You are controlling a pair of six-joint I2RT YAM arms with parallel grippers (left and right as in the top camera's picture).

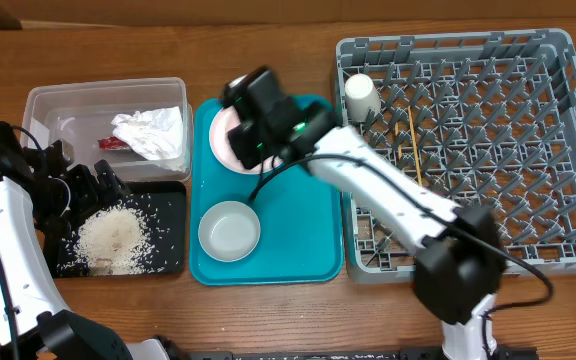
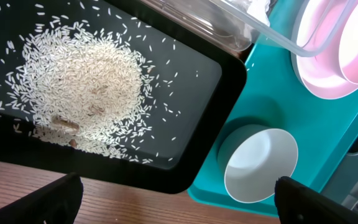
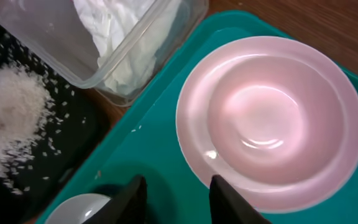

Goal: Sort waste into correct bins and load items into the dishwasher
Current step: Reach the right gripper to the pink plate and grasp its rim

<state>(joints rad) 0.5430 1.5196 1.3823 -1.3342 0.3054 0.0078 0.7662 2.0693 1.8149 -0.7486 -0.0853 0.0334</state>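
A crumpled white napkin (image 1: 151, 132) and a red wrapper (image 1: 114, 143) lie in the clear tub (image 1: 38, 100). Loose rice (image 1: 113, 238) is heaped in the black tray (image 1: 171, 198). On the teal tray (image 1: 298, 240) are the pink-white plate (image 1: 222, 140) and a white bowl (image 1: 229, 230). A white cup (image 1: 360, 96) and the chopsticks (image 1: 408, 140) are in the grey dish rack (image 1: 568, 150). My right gripper (image 3: 176, 199) is open and empty above the teal tray, at the near rim of the plate (image 3: 272, 118). My left gripper (image 2: 176, 193) is wide open and empty over the black tray.
The teal tray lies between the black tray (image 2: 197, 93) and the dish rack. The bowl (image 2: 260, 165) stands near the tray's front left corner. The right arm reaches from the front right across the rack's left edge. Bare wooden table shows along the front.
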